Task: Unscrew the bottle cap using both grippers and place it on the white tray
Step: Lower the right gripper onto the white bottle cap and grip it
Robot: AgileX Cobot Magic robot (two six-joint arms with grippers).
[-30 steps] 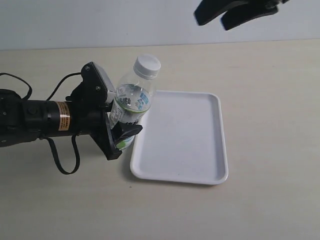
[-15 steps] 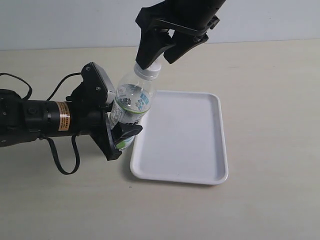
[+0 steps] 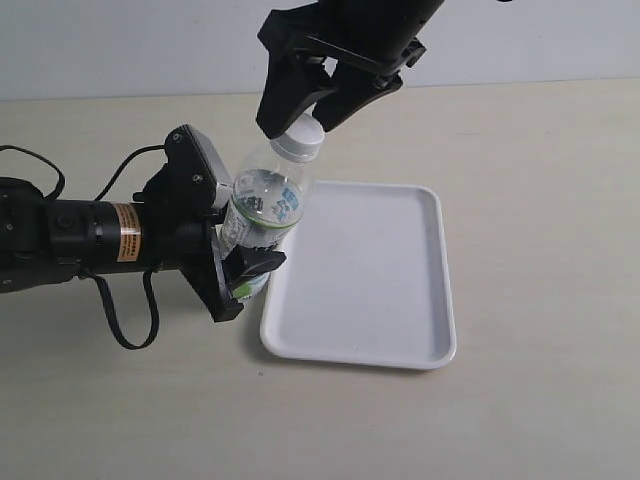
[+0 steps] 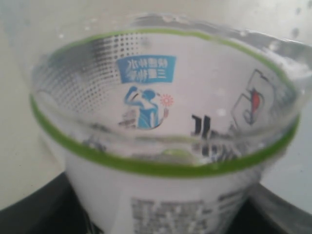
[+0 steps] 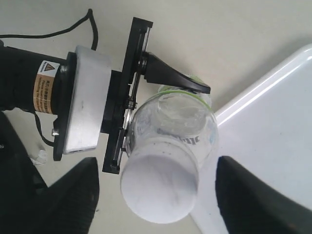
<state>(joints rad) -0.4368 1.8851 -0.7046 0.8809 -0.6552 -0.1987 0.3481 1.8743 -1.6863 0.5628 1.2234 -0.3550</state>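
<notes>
The cap [image 3: 302,140] is on the neck of the bottle [image 3: 262,205], at the bottle's upper end and off the tray [image 3: 400,270]. The bottle leans, with its cap end tipped up and away from the left claw [image 3: 245,222] and its base low beside the tray's left rim, near that rim's front corner. Whether the base touches the table [image 3: 540,150] I cannot tell, since a black finger [image 3: 258,262] covers it. The left claw is clamped across the labelled middle of the bottle. In the left wrist view the label and its green band [image 4: 161,168] fill the picture, with only dark edges of the claw at the bottom. The right claw [image 3: 298,125] comes down from above with its jaws spread wide, one finger on each side of the cap. In the right wrist view the two dark fingers [image 5: 73,195] stand clear of the cap [image 5: 160,187] with a gap on both sides, so it holds nothing. The tray lies flat on the table to the right of the bottle, with nothing on it. The left arm's black body, with its orange-and-white label [image 3: 125,245] and a looping cable [image 3: 120,320], stretches off to the left.
</notes>
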